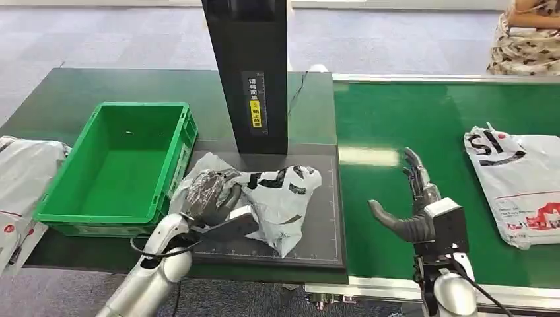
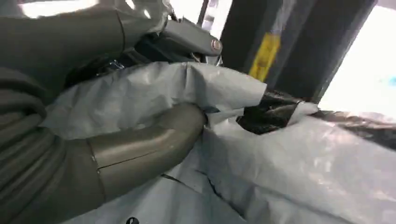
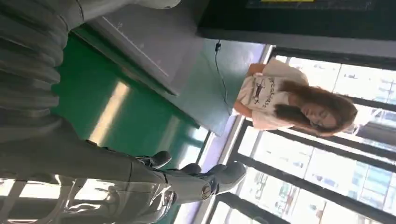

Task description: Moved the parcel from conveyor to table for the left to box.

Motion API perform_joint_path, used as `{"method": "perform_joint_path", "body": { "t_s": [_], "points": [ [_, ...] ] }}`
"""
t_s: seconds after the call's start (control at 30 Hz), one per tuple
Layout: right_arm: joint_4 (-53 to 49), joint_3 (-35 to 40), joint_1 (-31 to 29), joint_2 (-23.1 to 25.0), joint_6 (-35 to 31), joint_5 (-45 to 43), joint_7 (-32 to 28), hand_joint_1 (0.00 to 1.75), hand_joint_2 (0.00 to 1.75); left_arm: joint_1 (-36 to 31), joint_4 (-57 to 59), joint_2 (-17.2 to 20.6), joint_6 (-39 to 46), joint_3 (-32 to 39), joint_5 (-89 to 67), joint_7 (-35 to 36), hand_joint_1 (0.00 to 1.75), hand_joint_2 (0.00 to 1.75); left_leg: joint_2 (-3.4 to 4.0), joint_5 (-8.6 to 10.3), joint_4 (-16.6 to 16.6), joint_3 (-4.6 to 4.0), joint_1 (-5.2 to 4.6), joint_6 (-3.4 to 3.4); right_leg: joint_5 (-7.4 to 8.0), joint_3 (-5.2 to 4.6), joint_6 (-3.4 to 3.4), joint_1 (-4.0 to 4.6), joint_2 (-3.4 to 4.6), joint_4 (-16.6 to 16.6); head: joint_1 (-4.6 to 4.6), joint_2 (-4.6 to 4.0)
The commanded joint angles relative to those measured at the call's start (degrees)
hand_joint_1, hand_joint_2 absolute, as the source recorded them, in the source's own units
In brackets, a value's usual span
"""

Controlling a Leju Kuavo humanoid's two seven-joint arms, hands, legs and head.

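Note:
A crumpled white parcel bag (image 1: pixel 280 195) with black lettering lies on the dark scale plate (image 1: pixel 323 247) in front of the black post. My left hand (image 1: pixel 212 198) grips the bag's near-left end; in the left wrist view its thick thumb (image 2: pixel 149 140) presses into the white plastic (image 2: pixel 299 168) and the darker fingers wrap over a fold. My right hand (image 1: pixel 416 205) hovers over the green conveyor belt (image 1: pixel 396 125), fingers spread and holding nothing; the right wrist view shows those spread fingers (image 3: pixel 187 179). The green crate (image 1: pixel 119 165) stands empty just left of the plate.
A second white parcel (image 1: pixel 518 181) with red and black print lies on the belt at the right. More white bags (image 1: pixel 23 185) rest left of the crate. The black post (image 1: pixel 247 72) rises behind the plate. A person (image 1: pixel 528 33) sits at the far right.

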Motion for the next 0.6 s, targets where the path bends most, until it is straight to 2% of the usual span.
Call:
{"method": "perform_joint_path", "body": {
  "t_s": [0.03,0.17,0.27,0.43,0.6],
  "points": [
    [0.35,-1.20,1.31,0.39,-0.39,-0.16,-0.28,0.00,1.75,6.24,-17.99,1.27,11.49,10.42,-6.62,-0.92,1.75,1.75,0.12,-0.08,-0.04,0.10,0.03,0.01,-0.03,0.08,0.02,0.03,0.14,-0.08,0.00,0.00],
    [2.24,0.87,-0.58,0.13,-0.16,-0.16,-0.32,0.00,1.75,5.20,-18.97,1.57,16.80,15.58,-15.53,3.52,1.75,1.75,0.14,-0.05,-0.02,0.04,0.04,-0.01,0.02,0.04,0.00,0.05,0.14,-0.06,0.00,0.00],
    [3.61,2.40,-1.96,0.12,0.08,-0.18,-0.33,0.00,1.75,2.51,-15.67,2.15,17.05,20.24,-22.50,8.77,1.75,1.75,0.16,-0.01,-0.01,-0.01,0.04,-0.01,0.04,-0.04,-0.01,0.04,0.15,-0.02,0.00,0.00],
    [4.22,3.45,-2.66,-0.01,0.36,-0.19,-0.39,0.00,1.75,-1.36,-7.70,2.70,8.09,22.94,-29.95,16.31,1.75,1.75,0.05,0.08,-0.07,0.05,0.04,-0.06,0.05,0.04,-0.03,0.04,0.03,-0.04,-0.02,0.00],
    [4.76,4.04,-3.66,0.02,0.63,0.05,-0.14,0.00,1.75,-7.80,2.22,3.07,3.04,23.12,-31.19,22.76,1.75,1.75,-0.08,0.15,-0.08,0.08,0.04,-0.07,0.05,0.12,-0.02,0.05,-0.08,-0.07,-0.02,0.00]
  ]
}}
